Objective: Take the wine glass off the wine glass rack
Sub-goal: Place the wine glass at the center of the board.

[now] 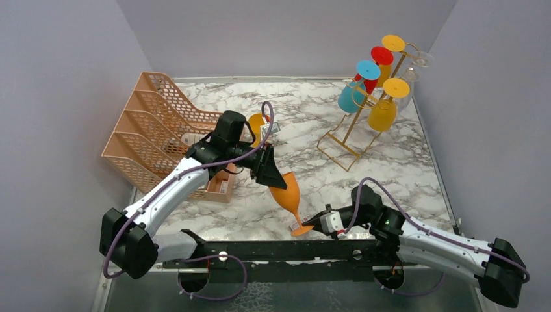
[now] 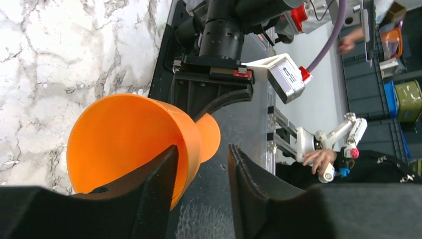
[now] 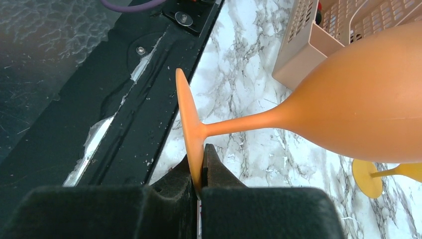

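R hand (image 3: 200,169) is pinching the orange wine glass (image 3: 358,109) by its foot; L hand (image 2: 203,152) is hanging open by the bowl.

The left arm (image 1: 166,192) and right arm (image 1: 442,246) had white link shells, black joints, matte black pincer fingers (image 2: 149,199) and a purple cable (image 2: 334,30) along each.

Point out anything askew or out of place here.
The orange glass is off the rack and held steeply tilted between the arms. The right tool pinches only the edge of its foot, while the left tool sits open at the bowl's rim. That thin grip looks precarious.
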Robot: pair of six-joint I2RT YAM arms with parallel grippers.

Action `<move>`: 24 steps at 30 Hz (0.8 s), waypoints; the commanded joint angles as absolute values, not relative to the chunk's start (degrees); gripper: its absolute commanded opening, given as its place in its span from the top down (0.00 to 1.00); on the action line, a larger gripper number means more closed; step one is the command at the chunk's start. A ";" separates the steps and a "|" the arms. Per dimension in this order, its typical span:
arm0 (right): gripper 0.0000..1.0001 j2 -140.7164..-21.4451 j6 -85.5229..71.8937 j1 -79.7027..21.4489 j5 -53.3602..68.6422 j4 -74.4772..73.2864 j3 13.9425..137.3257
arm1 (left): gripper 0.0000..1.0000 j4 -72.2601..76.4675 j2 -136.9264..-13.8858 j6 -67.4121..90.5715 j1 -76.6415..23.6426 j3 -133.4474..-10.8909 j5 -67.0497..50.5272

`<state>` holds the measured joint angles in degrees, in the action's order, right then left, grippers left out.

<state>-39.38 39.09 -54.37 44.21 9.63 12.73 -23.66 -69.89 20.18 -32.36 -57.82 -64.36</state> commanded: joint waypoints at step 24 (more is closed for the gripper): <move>0.52 -38.49 43.11 -54.58 40.64 8.91 13.09 | 1.00 -35.95 -72.90 7.42 -32.34 -65.47 -62.73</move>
<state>-39.99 42.33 -54.37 42.06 8.88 12.73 -34.54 -73.78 10.04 -32.36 -63.24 -64.69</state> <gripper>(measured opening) 0.408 0.019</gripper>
